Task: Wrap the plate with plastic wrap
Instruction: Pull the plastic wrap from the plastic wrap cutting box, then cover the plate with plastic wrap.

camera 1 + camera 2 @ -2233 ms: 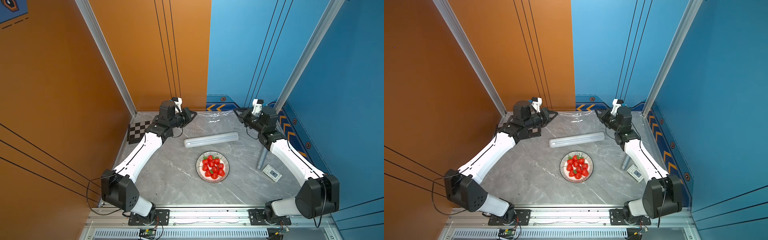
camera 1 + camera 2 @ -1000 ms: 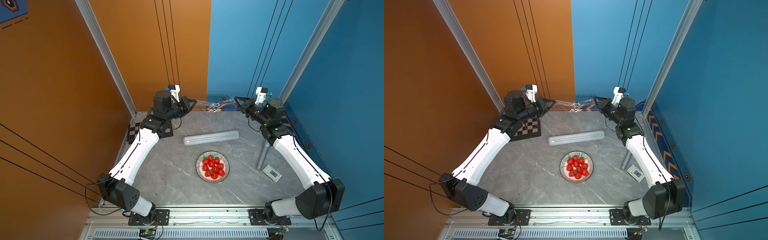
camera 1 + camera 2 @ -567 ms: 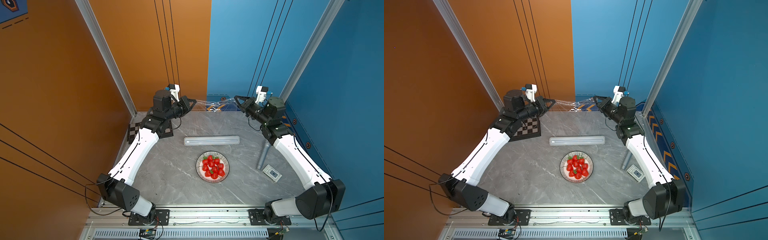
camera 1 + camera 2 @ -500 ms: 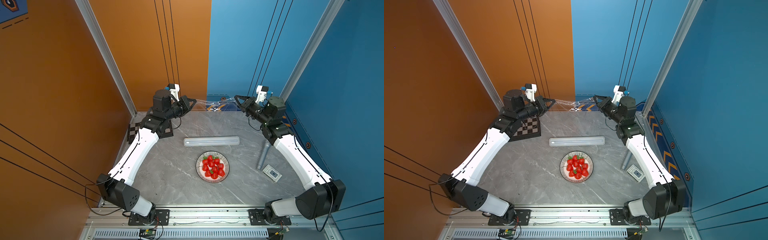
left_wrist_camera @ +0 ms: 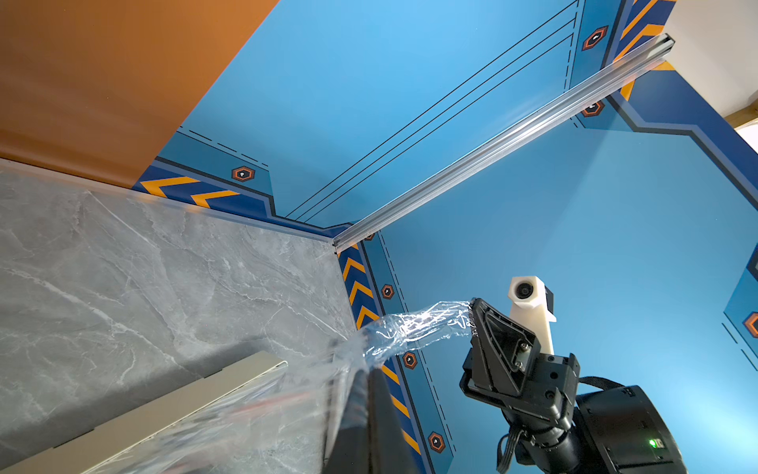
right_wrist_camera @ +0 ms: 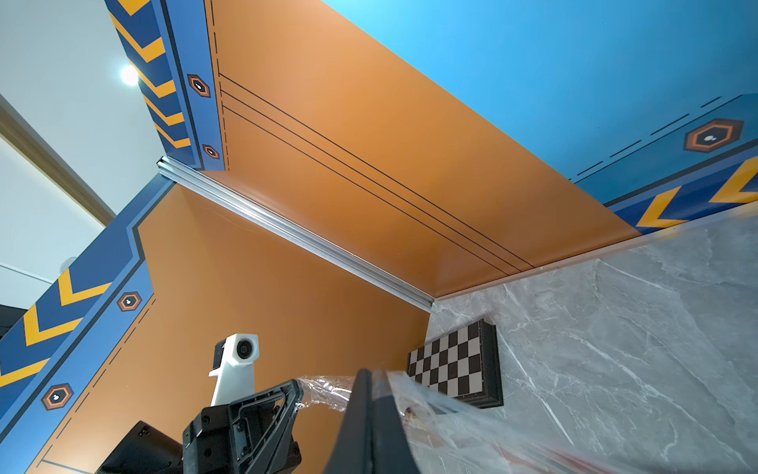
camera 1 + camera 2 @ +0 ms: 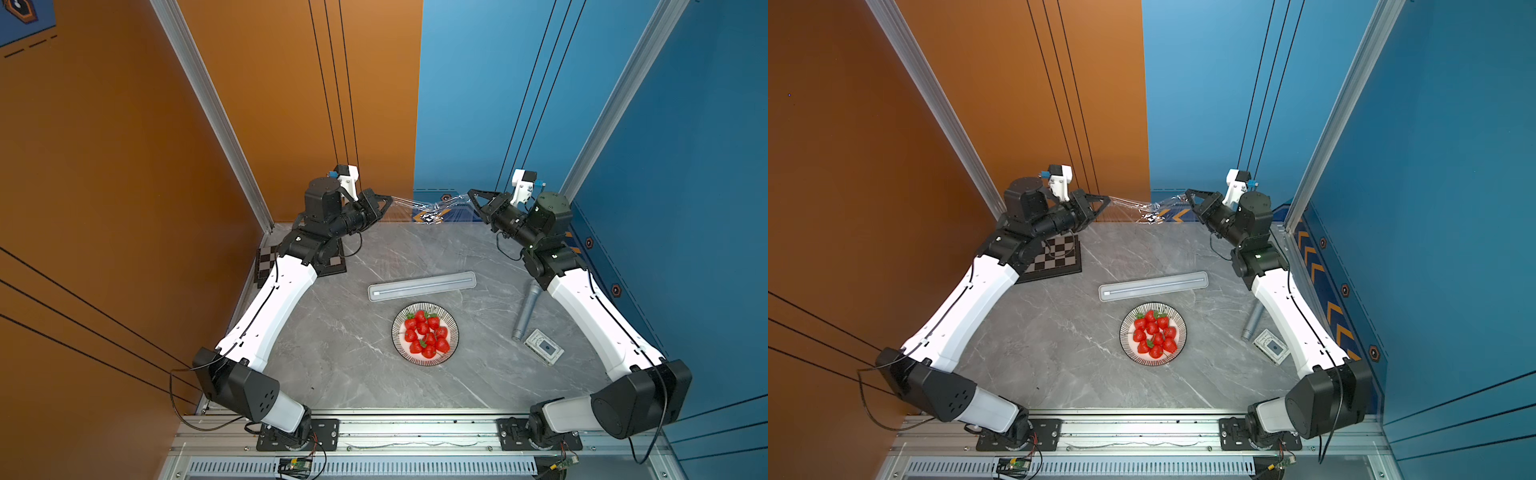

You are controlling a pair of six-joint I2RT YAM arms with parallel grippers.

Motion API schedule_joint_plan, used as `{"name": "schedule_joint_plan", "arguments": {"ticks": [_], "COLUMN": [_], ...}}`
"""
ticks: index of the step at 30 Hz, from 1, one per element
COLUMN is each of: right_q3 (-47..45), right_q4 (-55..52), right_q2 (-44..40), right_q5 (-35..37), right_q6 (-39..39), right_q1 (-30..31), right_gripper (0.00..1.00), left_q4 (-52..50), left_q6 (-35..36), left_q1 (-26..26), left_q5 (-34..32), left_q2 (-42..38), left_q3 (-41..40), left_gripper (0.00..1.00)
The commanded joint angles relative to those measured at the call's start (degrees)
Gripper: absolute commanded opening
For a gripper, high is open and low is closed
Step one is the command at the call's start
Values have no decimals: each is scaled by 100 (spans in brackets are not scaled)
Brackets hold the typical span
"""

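Crinkled plastic wrap (image 7: 434,208) held aloft
The left tool (image 7: 390,199) and right tool (image 7: 471,193) each clench one end of it near the back wall (bunched midway); the plate (image 7: 395,334) of strawberries sits on the tabletop (image 7: 332,353), just beside the dispenser box (image 7: 422,286).
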Motion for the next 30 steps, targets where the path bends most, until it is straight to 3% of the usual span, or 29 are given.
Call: {"name": "schedule_joint_plan", "arguments": {"ticks": [1,15,24,30], "right_q3": [191,-406,-1139,-1935], "right_q4": [192,172,-702,-1582], "right_q2": [-160,-384,-1254,-2196], "right_q5": [38,-21,-144,-129], "right_q6": [-171,-247,-632,-818], "right_q1": [35,16,4,48], "right_gripper": [0,0,0,0], "left_q4": [206,3,-30,-229], "left_q6": [173,189,239,58], "left_q1": [4,8,-280,-751], "left_q5": [-62,-56,1,-318], "left_q2": [-6,-156,-1024,-1762], "left_q3": [244,-248,-1562,-2540], "left_gripper": [0,0,0,0]}}
